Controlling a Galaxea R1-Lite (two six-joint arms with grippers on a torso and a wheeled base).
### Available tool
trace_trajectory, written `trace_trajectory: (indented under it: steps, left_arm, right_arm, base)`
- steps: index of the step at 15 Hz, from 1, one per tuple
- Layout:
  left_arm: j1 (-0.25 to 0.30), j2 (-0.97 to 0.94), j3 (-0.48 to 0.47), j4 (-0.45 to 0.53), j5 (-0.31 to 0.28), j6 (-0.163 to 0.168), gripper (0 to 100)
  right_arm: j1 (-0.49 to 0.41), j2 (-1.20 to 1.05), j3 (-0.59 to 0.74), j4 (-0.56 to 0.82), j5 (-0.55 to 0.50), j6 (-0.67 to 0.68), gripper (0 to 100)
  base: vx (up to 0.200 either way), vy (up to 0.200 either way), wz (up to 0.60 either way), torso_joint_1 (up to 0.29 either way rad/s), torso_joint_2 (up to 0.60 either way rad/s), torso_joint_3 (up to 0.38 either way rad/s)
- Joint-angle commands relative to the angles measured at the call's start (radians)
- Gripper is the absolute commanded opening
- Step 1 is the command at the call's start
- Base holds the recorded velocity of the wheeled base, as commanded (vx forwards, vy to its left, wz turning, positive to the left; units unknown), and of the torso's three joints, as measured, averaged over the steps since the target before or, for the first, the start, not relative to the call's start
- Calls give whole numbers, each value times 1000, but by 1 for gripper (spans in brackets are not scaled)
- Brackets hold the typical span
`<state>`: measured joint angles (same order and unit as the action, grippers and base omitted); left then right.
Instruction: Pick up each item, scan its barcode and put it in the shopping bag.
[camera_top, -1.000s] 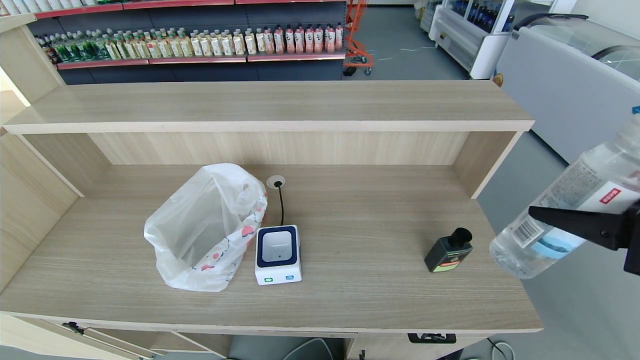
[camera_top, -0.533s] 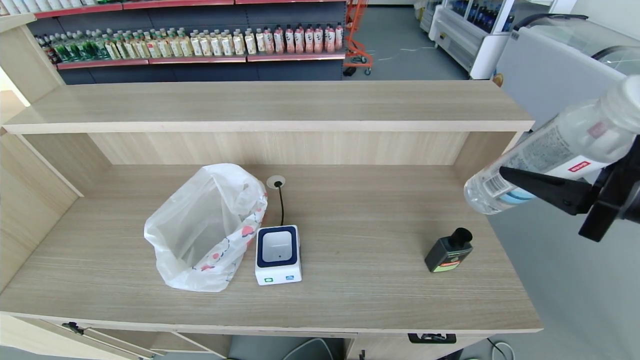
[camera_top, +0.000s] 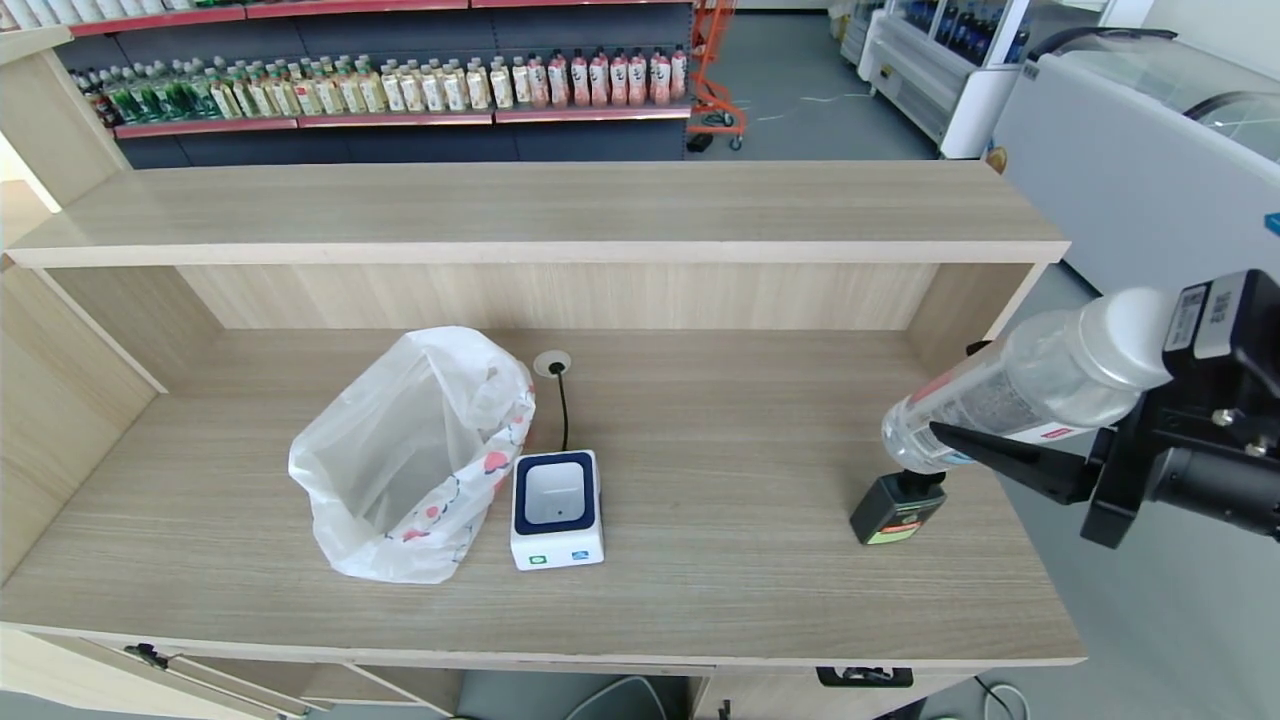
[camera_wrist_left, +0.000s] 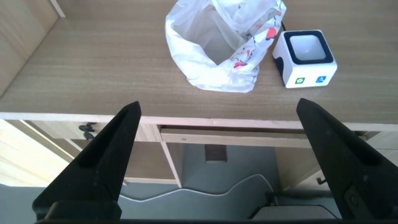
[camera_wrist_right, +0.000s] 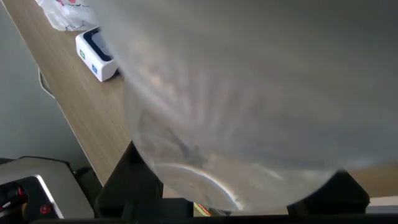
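My right gripper (camera_top: 1010, 440) is shut on a clear plastic bottle (camera_top: 1010, 395), held nearly level above the counter's right end with its base toward the left. Close up in the right wrist view, the clear bottle (camera_wrist_right: 249, 93) sits between the dark fingers (camera_wrist_right: 134, 180). A small dark bottle (camera_top: 897, 505) with a black cap stands on the counter just below it. The white scanner (camera_top: 556, 508) with a blue rim sits mid-counter, and the white shopping bag (camera_top: 415, 455) stands open to its left. My left gripper (camera_wrist_left: 221, 155) hangs open off the counter's front edge, short of the bag (camera_wrist_left: 217, 46) and scanner (camera_wrist_left: 305, 56).
The wooden counter (camera_top: 720, 590) has a raised back shelf (camera_top: 540, 205) and side walls. A black cable (camera_top: 562, 410) runs from the scanner to a grommet at the back. Bare counter lies between the scanner and the dark bottle.
The right arm has swung the clear bottle from off the counter's right side, up and then in over the counter's right end, turning it nearly level. Nothing else has moved.
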<state>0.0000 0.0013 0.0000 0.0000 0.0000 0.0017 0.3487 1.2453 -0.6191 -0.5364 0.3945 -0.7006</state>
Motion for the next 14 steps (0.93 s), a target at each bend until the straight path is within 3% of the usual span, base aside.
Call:
trace_trajectory:
  steps: [1, 9, 14]
  left_arm:
    - [0, 0, 0, 0, 0, 1, 100]
    - [-2, 0, 0, 0, 0, 0, 100]
    - [0, 0, 0, 0, 0, 1, 100]
  right_arm:
    - [-2, 29, 21, -30, -2, -19, 0]
    - [-1, 40, -5, -36, 0, -91, 0]
    - [-1, 62, -40, -36, -2, -91, 0]
  base:
    - [0, 0, 0, 0, 0, 0]
    - [0, 0, 0, 0, 0, 0]
    - [0, 200, 0, 3, 1, 2]
